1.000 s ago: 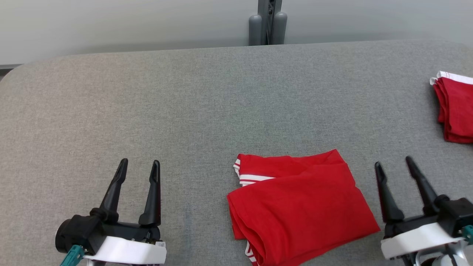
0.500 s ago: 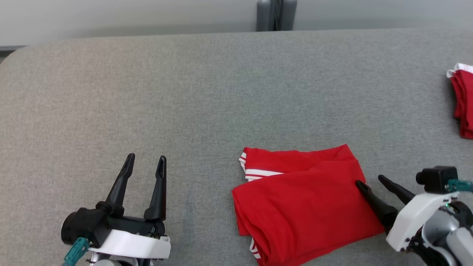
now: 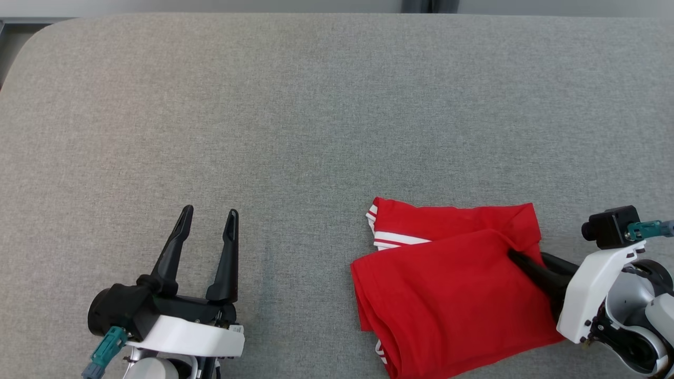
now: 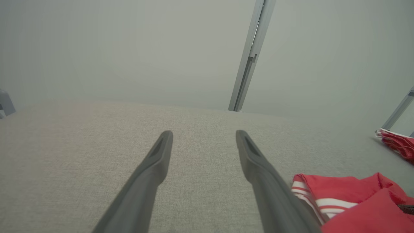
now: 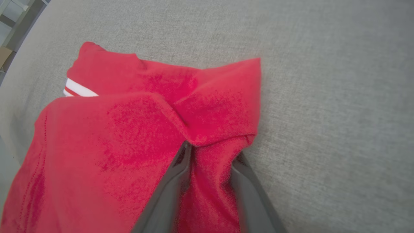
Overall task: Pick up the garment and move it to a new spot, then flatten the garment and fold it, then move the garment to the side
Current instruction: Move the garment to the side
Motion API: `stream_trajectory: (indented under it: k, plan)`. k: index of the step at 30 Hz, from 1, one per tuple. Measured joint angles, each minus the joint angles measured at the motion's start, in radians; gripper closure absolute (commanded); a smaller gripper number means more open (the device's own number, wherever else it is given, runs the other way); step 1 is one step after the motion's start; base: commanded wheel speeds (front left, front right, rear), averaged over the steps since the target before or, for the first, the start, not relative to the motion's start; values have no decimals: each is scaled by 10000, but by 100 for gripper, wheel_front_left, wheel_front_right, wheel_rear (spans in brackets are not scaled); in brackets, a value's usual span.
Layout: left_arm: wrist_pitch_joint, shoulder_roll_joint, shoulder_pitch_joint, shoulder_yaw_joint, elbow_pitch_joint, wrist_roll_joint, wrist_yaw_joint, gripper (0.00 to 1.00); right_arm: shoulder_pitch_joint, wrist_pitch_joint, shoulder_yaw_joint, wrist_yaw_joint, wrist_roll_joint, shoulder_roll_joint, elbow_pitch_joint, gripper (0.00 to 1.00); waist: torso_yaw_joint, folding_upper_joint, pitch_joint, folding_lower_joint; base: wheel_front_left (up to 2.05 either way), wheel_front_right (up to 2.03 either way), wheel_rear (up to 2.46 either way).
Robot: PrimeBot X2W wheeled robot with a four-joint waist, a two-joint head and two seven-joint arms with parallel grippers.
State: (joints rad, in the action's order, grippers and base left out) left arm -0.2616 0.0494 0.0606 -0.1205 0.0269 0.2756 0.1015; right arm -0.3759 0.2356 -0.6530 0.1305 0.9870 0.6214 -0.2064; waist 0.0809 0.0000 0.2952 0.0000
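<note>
The garment [image 3: 447, 295] is red with white-striped trim and lies folded on the grey table [image 3: 316, 105], at the lower right of the head view. My right gripper [image 3: 526, 256] reaches in from the right, with one dark finger over the garment's right edge and the other under it. In the right wrist view the garment [image 5: 113, 145] puckers into a raised fold pinched in my right gripper [image 5: 212, 152]. My left gripper [image 3: 210, 210] stands open over bare table to the garment's left, holding nothing. The left wrist view shows my left gripper [image 4: 203, 132] with the garment [image 4: 355, 200] at the lower right.
A second folded red cloth [image 4: 396, 144] lies far off at the table's right side. A grey upright post [image 4: 249, 58] stands behind the table's far edge. The table's rounded left corner [image 3: 21, 47] is at the upper left.
The head camera has tilted down and shifted. My right gripper swung left onto the garment's right edge and its jaws narrowed around the cloth, bunching it. The left gripper stays open in place.
</note>
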Motion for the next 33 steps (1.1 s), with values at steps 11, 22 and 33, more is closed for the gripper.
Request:
stream_trajectory:
  k: [11,22,33]
  plan:
    - [0,2,91,-140,-159,-226,-25,0,-1176,-790,-1214,2,-61,541,-253,100,-146,0,131,0,0,0,0]
    - [-2,-13,605,-1766,-276,-1967,207,0,-3114,-849,-1461,2,-104,1668,-190,100,-1068,1,592,0,0,0,0]
    - [0,362,1381,-2449,-102,-2424,268,0,-4944,-568,-1007,4,838,2552,-1256,100,-2305,1,1545,0,0,0,0]
